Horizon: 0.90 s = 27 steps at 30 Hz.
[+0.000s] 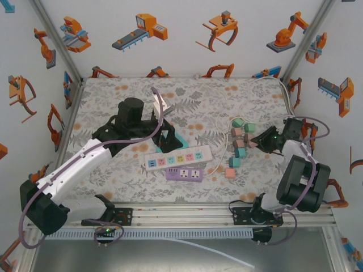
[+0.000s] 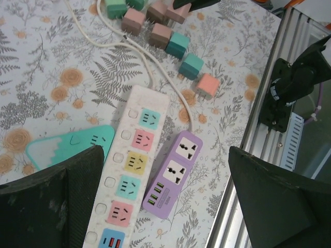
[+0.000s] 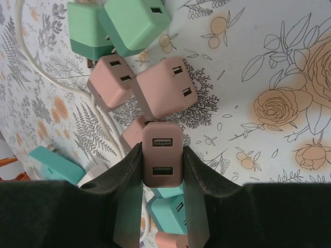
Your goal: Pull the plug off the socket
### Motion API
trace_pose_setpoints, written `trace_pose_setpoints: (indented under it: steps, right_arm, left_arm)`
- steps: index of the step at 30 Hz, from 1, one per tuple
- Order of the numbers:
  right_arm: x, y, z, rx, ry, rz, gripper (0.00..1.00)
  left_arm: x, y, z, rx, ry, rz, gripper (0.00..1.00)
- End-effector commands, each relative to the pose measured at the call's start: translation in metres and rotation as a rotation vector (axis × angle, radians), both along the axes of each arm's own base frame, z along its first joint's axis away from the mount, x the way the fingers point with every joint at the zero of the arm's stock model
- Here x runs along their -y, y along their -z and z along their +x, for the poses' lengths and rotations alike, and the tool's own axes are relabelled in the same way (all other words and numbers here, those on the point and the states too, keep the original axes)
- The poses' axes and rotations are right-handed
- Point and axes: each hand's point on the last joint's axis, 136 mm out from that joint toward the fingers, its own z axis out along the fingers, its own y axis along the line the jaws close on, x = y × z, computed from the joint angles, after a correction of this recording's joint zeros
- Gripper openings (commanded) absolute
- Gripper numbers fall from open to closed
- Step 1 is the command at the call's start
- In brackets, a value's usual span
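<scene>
The right gripper (image 3: 162, 155) is clenched on a pink block-shaped plastic plug (image 3: 162, 163), which is held squarely between the two dark fingers (image 3: 126, 181), its long axis laid along them and its two USB ports turned toward the wrist. Just beyond the fingertips a heap of loose pink and green plastic cube plugs (image 3: 155, 85) is seen. Whether the nearest pink one touches the held plug or only lies just beside it cannot be told. Teal plugs (image 3: 165, 212) are glimpsed beneath the jaws. The white plastic power strip with coloured sockets (image 1: 178, 157) and the short purple plastic power strip (image 1: 184, 174) lie well apart from this gripper, off to its left. They are directly under the left gripper (image 2: 165, 152), whose fingers are spread wide and grasp nothing. Every socket shown in the left wrist view is bare, so the plug is judged to be already free of its socket, and the right arm is the one concerned with it. A release among the heap is probably what is called for next. Little free room is offered beyond the tips, so a neighbour could be nudged. The table is covered by a flat floral-printed cloth (image 1: 198, 102), fenced by white walls with orange robot drawings (image 1: 187, 34) and an aluminium rail (image 1: 181, 212) at the near edge.
</scene>
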Motion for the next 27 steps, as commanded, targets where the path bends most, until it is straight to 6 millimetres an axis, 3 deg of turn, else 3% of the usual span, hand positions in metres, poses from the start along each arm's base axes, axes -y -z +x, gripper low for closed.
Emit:
trace_pose_setpoints:
  steps: [1,8,14,21,27]
  right_arm:
    - [-0.008,0.003,0.001,0.042,-0.005,0.044,0.15]
    - [-0.023,0.009,-0.006,0.070,-0.023,0.110,0.28]
    - [-0.025,0.022,-0.012,0.040,-0.010,0.117,0.44]
    - [-0.017,0.028,-0.013,-0.007,0.024,0.078,0.51]
    - [0.007,0.027,-0.024,-0.079,0.106,-0.048,0.53]
  left_arm:
    - [0.000,-0.020,0.007,0.021,-0.051,-0.060,0.97]
    - [-0.002,-0.015,0.021,-0.007,-0.137,-0.064,0.97]
    - [-0.007,-0.014,0.059,0.000,-0.328,-0.061,0.97]
    - [-0.004,-0.023,0.079,-0.022,-0.407,-0.098,0.97]
    - [-0.012,-0.027,0.093,-0.031,-0.512,-0.112,0.97]
